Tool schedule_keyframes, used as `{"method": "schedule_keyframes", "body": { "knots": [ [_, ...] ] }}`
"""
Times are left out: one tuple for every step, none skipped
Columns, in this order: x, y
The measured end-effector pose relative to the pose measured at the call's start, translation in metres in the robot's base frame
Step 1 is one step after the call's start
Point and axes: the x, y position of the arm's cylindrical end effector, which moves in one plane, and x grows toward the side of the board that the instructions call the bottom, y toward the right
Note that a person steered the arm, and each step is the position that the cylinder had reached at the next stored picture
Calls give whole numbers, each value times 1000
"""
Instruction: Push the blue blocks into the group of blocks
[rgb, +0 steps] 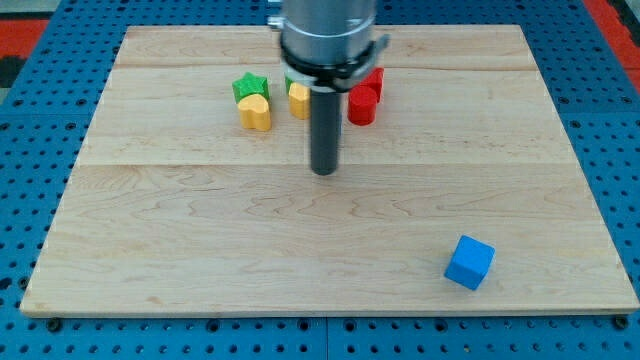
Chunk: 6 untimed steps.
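You've no claw here, just a smooth dark rod; my tip (324, 172) sits just below the group at the view's top: green star (250, 86), yellow heart (256, 112), yellow block (298, 99), red cylinder (362, 105). Blue cube (469, 262) lies well apart, bottom right on the pale wood-grain bench (200, 230).
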Motion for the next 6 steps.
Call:
{"method": "schedule_keyframes", "body": {
  "knots": [
    [-20, 10],
    [-26, 51],
    [7, 99],
    [62, 192],
    [147, 187],
    [138, 98]
  ]
}}
